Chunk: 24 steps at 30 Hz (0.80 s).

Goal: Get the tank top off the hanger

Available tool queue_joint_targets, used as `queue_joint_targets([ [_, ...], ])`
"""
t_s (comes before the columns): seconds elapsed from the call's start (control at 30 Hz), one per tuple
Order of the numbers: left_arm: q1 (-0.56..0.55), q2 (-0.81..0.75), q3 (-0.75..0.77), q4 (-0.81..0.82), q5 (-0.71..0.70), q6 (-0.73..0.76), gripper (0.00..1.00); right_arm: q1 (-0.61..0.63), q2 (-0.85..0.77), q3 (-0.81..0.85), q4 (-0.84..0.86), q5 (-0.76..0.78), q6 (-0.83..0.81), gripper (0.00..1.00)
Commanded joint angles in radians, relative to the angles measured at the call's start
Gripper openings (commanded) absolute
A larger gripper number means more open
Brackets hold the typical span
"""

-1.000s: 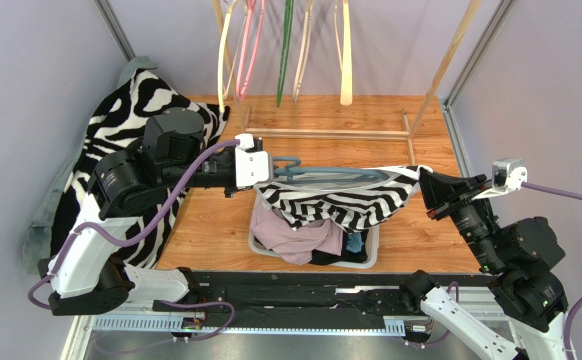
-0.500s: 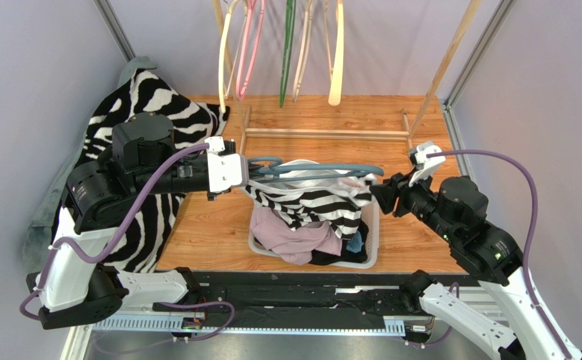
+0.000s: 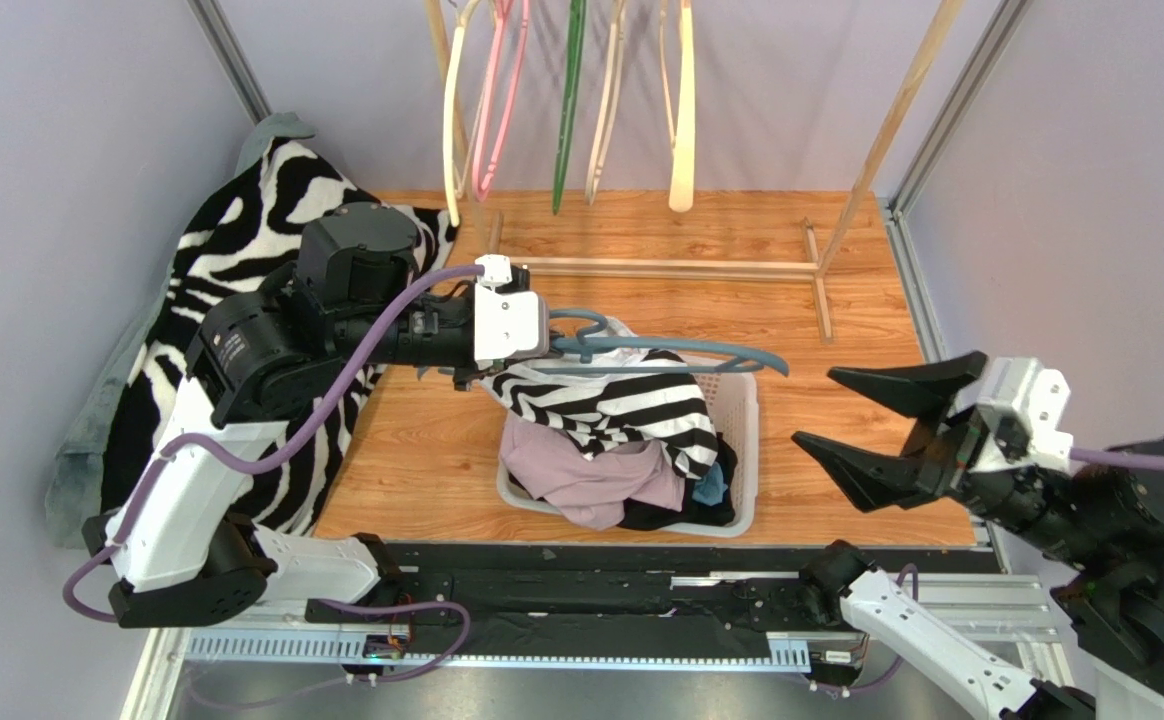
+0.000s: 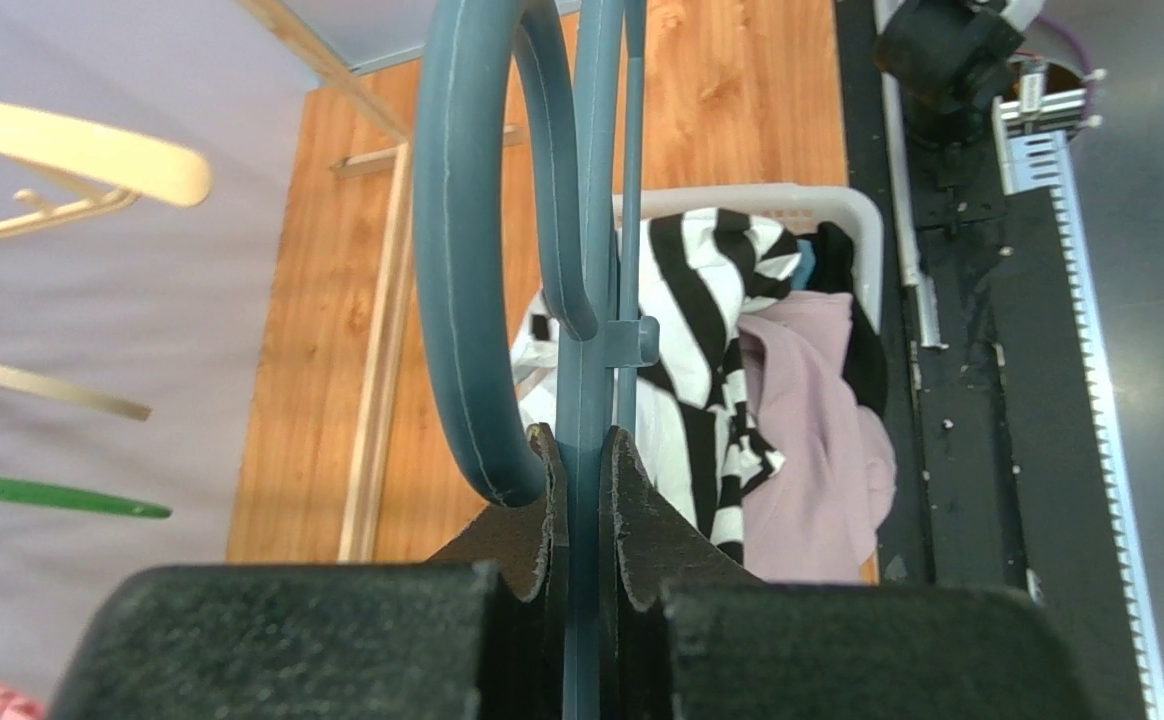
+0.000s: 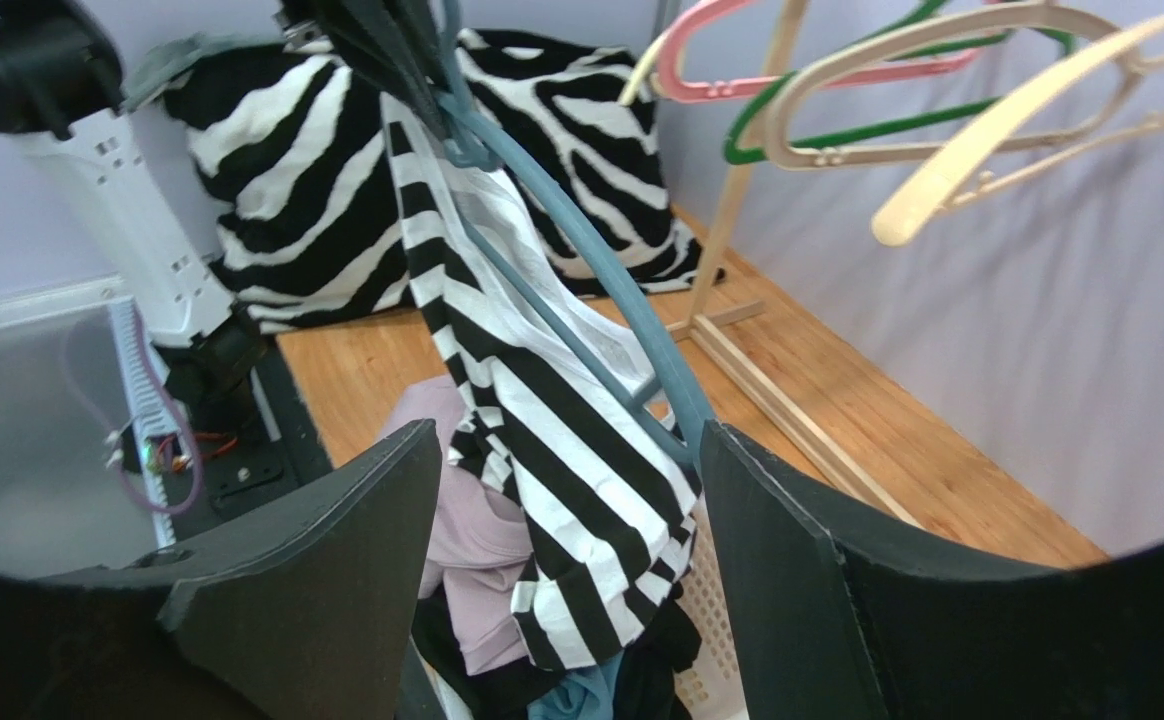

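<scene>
Right, my left gripper [image 4: 585,465] is clamped tight on the hanger [image 3: 678,351] just by its hook, holding it over the basket [image 3: 749,435]. The top [image 3: 611,405] hangs off the hanger's 9 o'clock half and droops into the basket; the 3 o'clock half is bare. My right gripper [image 3: 814,407] sits at 4 o'clock of the basket, jaws wide, holding nothing. I judge one strap is off and the other is not yet. For that I'd bring the right gripper in toward 9 o'clock and pinch striped cloth only, below the bar and clear of the pink clothes [image 3: 588,480]. Then I'd draw it toward 3 o'clock along the bare arm, with the left gripper firm and the free end dipped a little.
</scene>
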Motion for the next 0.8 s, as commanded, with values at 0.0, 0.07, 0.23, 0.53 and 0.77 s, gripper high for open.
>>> queue_joint_targets([
  [0.0,-0.003,-0.007,0.021,0.005,0.109,-0.029,0.00,0.001,0.174,0.036,0.018,-0.166,-0.082,0.69],
  [0.07,-0.009,-0.008,0.013,-0.001,0.121,-0.026,0.00,-0.001,0.223,0.054,0.030,-0.192,-0.102,0.68],
  [0.23,-0.017,-0.007,0.010,-0.013,0.131,-0.019,0.00,0.001,0.265,0.062,0.058,-0.222,-0.132,0.68],
  [0.53,-0.028,0.015,0.042,-0.013,0.114,-0.014,0.00,0.001,0.269,0.045,-0.028,-0.259,-0.144,0.07],
  [0.77,-0.028,0.024,0.100,0.050,0.014,-0.032,0.86,0.001,0.177,0.018,-0.023,-0.117,-0.107,0.00],
])
